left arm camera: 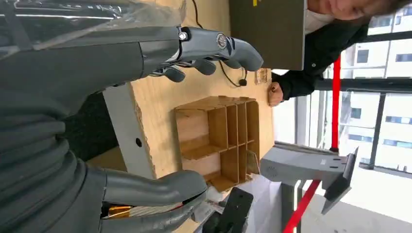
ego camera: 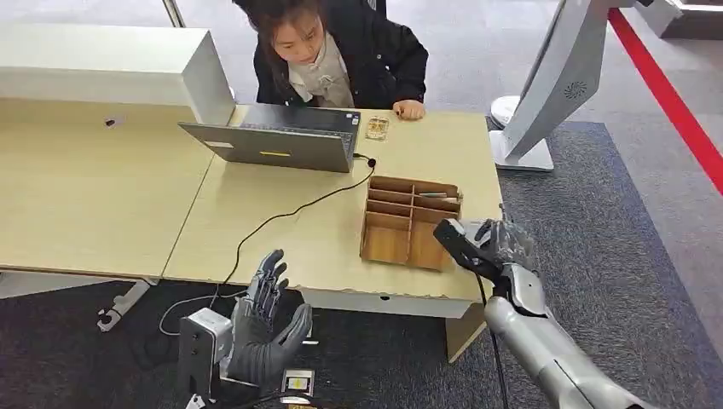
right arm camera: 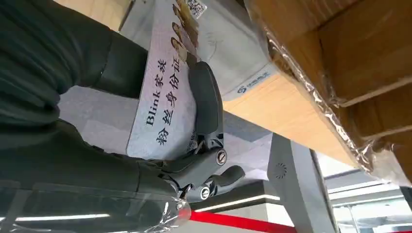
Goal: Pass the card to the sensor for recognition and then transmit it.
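My right hand (ego camera: pixel 493 249) hovers just off the table's right front corner, beside the wooden organizer (ego camera: pixel 409 221). In the right wrist view it pinches a pale card (right arm camera: pixel 167 97) printed with "Blink" and a row of small portraits, a dark finger (right arm camera: pixel 206 99) lying across its face. A white slanted sensor stand (ego camera: pixel 546 85) rises on the carpet beyond the table's right end, also seen in both wrist views. My left hand (ego camera: pixel 260 328) is raised in front of the table edge, palm up, fingers spread, holding nothing; its fingers (left arm camera: pixel 218 46) and thumb (left arm camera: pixel 155 187) stand apart.
An open laptop (ego camera: pixel 273 141) sits on the light wooden table (ego camera: pixel 298 234), its black cable (ego camera: pixel 281 217) trailing off the front edge. A person sits behind the table, one hand beside small cards (ego camera: pixel 377 128). A white box (ego camera: pixel 111 60) stands at the back left.
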You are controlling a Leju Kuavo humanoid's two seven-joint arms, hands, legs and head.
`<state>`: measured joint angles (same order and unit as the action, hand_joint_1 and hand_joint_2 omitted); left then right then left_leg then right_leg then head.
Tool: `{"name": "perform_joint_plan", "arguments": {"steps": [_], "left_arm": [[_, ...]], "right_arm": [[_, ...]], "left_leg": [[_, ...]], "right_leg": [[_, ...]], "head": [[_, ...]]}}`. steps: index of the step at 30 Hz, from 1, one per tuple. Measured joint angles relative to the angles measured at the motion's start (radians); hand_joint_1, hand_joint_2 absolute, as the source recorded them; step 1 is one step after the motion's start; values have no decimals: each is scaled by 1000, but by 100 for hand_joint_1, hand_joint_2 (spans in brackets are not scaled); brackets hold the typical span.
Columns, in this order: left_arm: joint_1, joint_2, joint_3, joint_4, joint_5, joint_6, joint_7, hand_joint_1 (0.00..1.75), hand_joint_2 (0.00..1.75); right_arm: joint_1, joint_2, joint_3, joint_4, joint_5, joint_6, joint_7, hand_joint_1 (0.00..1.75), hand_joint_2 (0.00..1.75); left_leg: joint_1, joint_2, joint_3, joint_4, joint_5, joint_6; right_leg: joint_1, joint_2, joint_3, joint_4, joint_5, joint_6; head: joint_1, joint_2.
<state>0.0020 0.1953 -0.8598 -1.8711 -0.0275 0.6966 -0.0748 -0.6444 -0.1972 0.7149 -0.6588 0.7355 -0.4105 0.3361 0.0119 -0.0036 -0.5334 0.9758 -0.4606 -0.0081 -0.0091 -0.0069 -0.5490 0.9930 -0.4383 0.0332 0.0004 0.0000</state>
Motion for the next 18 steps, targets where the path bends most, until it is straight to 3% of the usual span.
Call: {"name": "perform_joint_plan", "arguments": {"steps": [18], "left_arm": [[28,6,11,-5,-24,1,-3,0,175]], "right_arm": [[-13,32,0,61,-16,42,-13,175,175]], "left_leg": [[0,0,1,0,0,0]], "right_leg": [[0,0,1,0,0,0]], "head": [[0,0]]}}
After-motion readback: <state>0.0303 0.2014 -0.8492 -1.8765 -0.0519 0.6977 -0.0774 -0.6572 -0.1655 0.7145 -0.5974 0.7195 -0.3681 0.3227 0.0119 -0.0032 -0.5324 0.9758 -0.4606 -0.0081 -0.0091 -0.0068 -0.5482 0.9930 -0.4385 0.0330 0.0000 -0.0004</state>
